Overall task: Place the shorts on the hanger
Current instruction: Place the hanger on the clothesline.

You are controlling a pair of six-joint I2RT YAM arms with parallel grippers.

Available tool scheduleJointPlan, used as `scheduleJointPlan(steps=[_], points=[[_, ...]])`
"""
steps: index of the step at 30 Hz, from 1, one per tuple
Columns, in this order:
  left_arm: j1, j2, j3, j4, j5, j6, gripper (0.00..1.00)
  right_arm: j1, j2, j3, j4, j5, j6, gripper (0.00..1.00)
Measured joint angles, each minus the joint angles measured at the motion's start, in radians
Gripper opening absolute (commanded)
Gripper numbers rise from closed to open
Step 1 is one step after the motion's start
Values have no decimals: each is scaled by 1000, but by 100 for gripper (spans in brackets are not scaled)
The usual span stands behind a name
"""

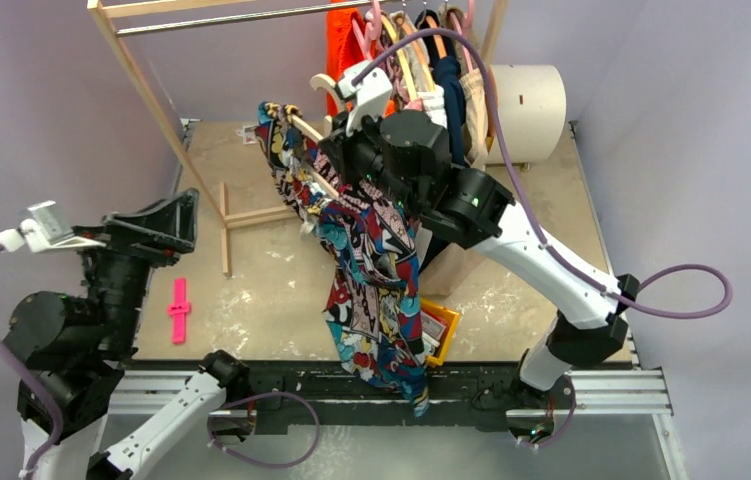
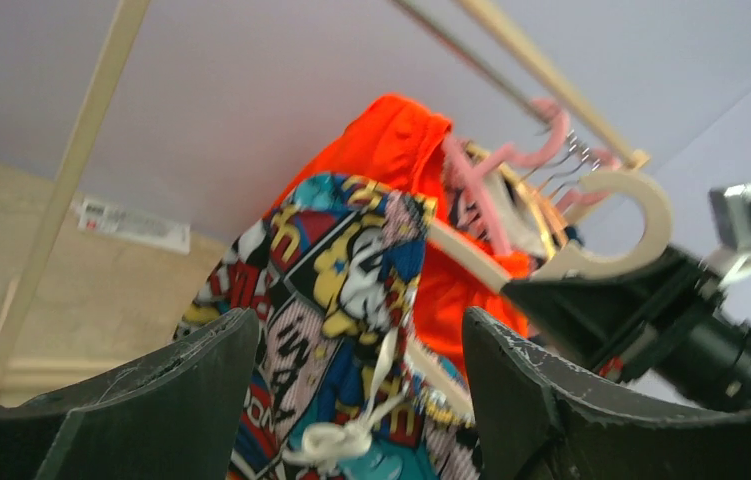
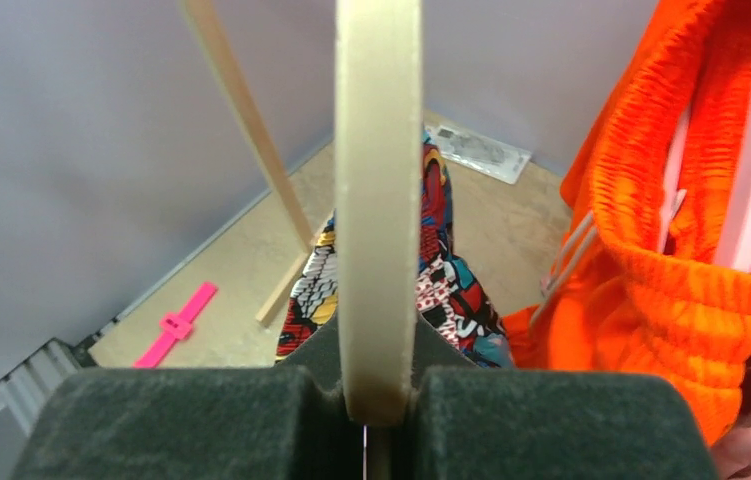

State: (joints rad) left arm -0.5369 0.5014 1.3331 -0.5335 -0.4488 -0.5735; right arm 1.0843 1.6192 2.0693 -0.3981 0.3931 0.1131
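The comic-print shorts (image 1: 376,270) hang draped over the pale cream hanger (image 1: 323,84), from its high left end down past the table's front edge. My right gripper (image 1: 339,130) is shut on the hanger (image 3: 378,180) just below its hook and holds it up in front of the rack. The shorts also show behind the fingers in the right wrist view (image 3: 443,275). My left gripper (image 1: 189,220) is open and empty, apart to the left of the shorts. In the left wrist view it (image 2: 359,320) faces the shorts (image 2: 341,280), their white drawstring, and the hanger's hook (image 2: 646,205).
A wooden rack (image 1: 151,90) stands at the back with an orange garment (image 1: 343,40), pink hangers (image 1: 376,25) and tan wooden hangers (image 1: 406,55). A cardboard roll (image 1: 526,110) lies at the back right. A pink clip (image 1: 179,310) and a yellow-framed object (image 1: 441,330) lie on the table.
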Motion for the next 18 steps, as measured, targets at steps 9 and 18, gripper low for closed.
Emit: scheduleJointPlan(steps=[9, 18], points=[[0, -24, -101, -218, -47, -53, 78, -132, 4, -51, 59, -73, 53, 0], [0, -54, -271, -360, -178, -142, 80, -131, -18, -156, 104, -100, 63, 0]])
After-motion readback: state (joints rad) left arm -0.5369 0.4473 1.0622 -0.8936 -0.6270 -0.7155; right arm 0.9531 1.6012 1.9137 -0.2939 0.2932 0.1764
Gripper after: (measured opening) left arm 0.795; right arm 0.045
